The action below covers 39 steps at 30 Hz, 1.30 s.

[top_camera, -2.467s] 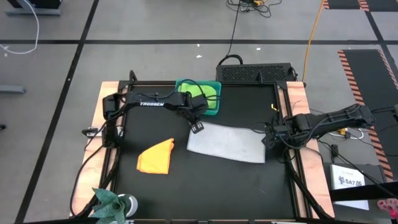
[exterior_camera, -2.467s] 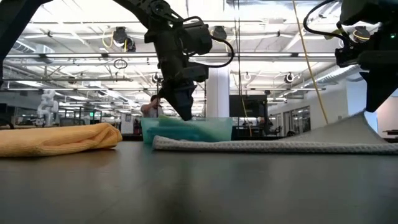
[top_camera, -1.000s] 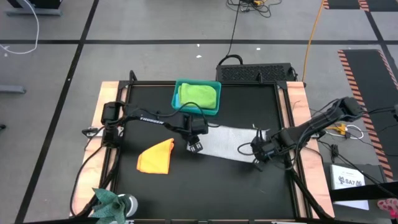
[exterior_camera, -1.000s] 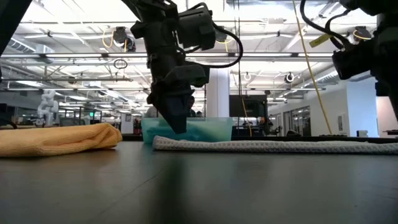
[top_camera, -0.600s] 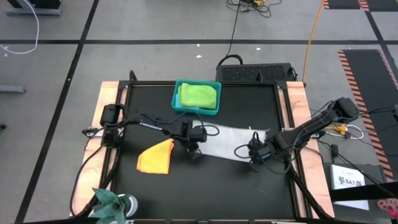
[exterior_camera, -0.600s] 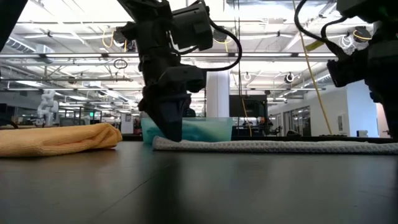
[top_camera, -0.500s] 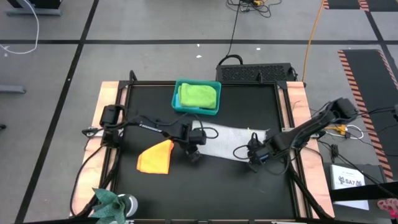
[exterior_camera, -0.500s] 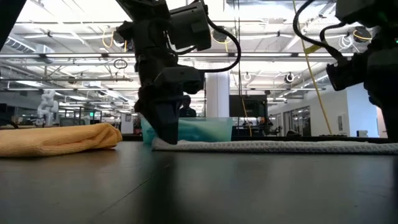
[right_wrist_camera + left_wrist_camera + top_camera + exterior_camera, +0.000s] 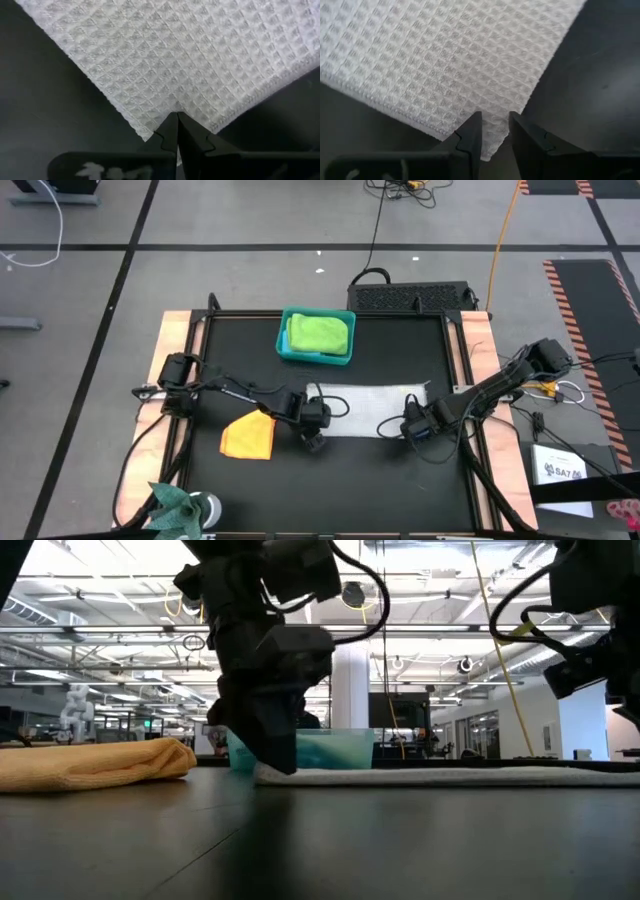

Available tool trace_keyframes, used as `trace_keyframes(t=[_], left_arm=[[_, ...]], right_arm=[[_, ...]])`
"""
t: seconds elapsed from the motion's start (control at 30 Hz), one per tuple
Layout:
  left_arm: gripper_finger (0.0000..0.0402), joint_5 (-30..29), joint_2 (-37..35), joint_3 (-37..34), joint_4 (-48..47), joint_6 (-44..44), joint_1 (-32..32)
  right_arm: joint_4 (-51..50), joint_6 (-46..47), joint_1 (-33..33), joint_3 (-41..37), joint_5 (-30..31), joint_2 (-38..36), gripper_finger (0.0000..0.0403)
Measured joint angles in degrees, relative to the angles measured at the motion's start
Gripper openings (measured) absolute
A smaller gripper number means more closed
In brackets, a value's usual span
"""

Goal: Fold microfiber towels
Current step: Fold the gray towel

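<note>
Lying flat on the black table top (image 9: 400,340), the light grey waffle-weave microfiber towel (image 9: 368,400) forms a long strip, and it serves as the landmark for all positions below.

Left gripper (image 9: 315,443): positioned at the near left corner of the grey towel. In the left wrist view its two dark fingers (image 9: 470,137) stand a narrow gap apart, one on each side of the towel's corner tip, with the cloth between them (image 9: 492,135). The jaws are partly closed on that corner. In the low view the gripper (image 9: 275,762) reaches down to table level at the towel's end (image 9: 450,776).

Right gripper (image 9: 411,429): positioned at the near right corner of the grey towel. In the right wrist view its fingers (image 9: 171,131) are pressed fully together, pinching the hemmed corner of the cloth (image 9: 190,65).

Other items, relative to the grey towel:
- An orange-yellow soft cloth, folded (image 9: 250,434), lies to the left, just beyond the left gripper, apart from the towel.
- A rigid teal plastic bin (image 9: 283,340) stands on the far side, near but apart; a lime green cloth (image 9: 320,333) lies inside it.
- A teal crumpled cloth (image 9: 178,507) sits well apart, at the near left table corner.
</note>
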Motion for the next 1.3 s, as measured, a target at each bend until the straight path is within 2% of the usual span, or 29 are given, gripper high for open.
trace_keyframes(t=[0.17,0.37,0.5,0.9,1.0,1.17,1.3], left_arm=[[0.0097,0.0,0.0,0.0,3.2,-3.3,-1.5],[0.0097,0.0,0.0,0.0,4.3,-4.9,-3.4],[0.0097,-0.1,0.0,0.0,4.3,-5.4,-4.1],[0.0097,-0.3,0.0,0.0,4.2,-8.5,-1.2],[0.0097,-0.4,0.0,0.0,4.2,-7.5,0.5],[0.0097,-1.3,0.0,0.0,4.1,-4.7,3.2],[0.0097,4.2,0.0,0.0,4.7,-4.2,4.9]], right_arm=[[-1.7,-2.1,0.0,0.0,0.7,-0.1,0.0000],[-1.8,-4.1,-0.2,0.0,6.3,-0.2,0.0000],[-1.9,-4.0,-0.2,0.0,5.9,-1.2,0.0000],[-9.7,5.2,0.0,6.0,5.9,-12.8,0.0000],[-5.4,7.5,0.0,5.9,5.9,-15.2,0.0000],[8.1,7.4,0.0,2.7,6.0,-14.9,0.0000],[14.5,6.6,0.0,-0.8,5.9,-13.1,0.0000]])
